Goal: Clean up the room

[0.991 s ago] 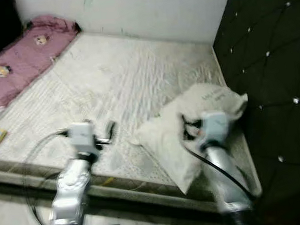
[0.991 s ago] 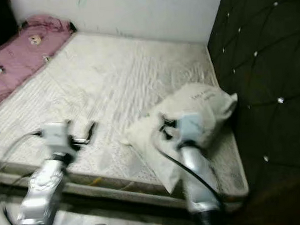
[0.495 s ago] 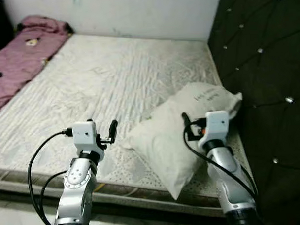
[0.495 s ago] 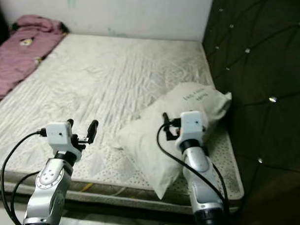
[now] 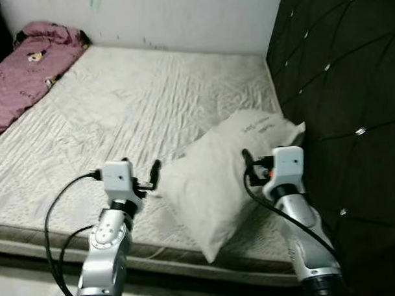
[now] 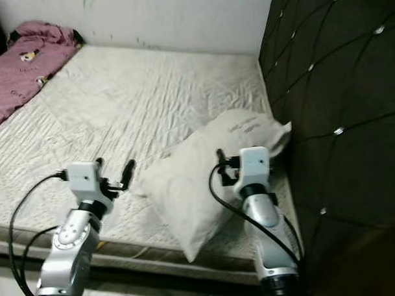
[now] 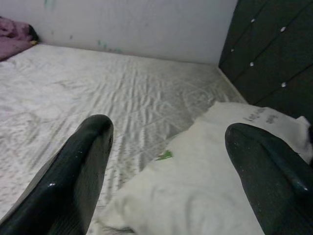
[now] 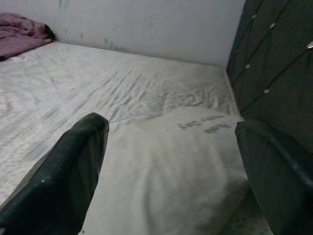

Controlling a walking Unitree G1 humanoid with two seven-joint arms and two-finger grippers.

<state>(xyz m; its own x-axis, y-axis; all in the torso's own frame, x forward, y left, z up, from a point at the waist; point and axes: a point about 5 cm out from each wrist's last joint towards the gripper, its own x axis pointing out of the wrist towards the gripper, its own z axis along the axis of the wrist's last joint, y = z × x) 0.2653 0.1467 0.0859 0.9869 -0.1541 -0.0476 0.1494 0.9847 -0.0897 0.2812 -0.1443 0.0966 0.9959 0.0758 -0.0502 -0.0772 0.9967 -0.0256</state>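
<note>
Bed: a bare, pale quilted mattress (image 5: 118, 112) fills the scene, its near edge running just under both arms.
Pillow: a plump off-white pillow with dark printed lettering (image 5: 218, 173) lies on the mattress at the robot's right, one end pushed up against the headboard, the other corner pointing toward the near edge.
Headboard: a dark tufted headboard with shiny studs (image 5: 338, 84) stands along the right side of the bed.
Blanket: a pink blanket with small cartoon prints (image 5: 26, 69) is bunched along the far left edge, well apart from the pillow.
Wall: a white wall with a few scuffs (image 5: 180, 19) closes off the far side.
Left gripper: the left gripper (image 5: 140, 177) is up over the mattress, just beside the pillow's left corner, and the wrist view shows its black fingers (image 7: 78, 171) spread wide with nothing between them.
Right gripper: the right gripper (image 6: 224, 165) hovers over the pillow's middle, fingers (image 8: 68, 171) wide apart too, holding nothing, the printed lettering straight ahead.
Containers: whether the pillow's cover holds anything beyond its stuffing, I can't tell.
</note>
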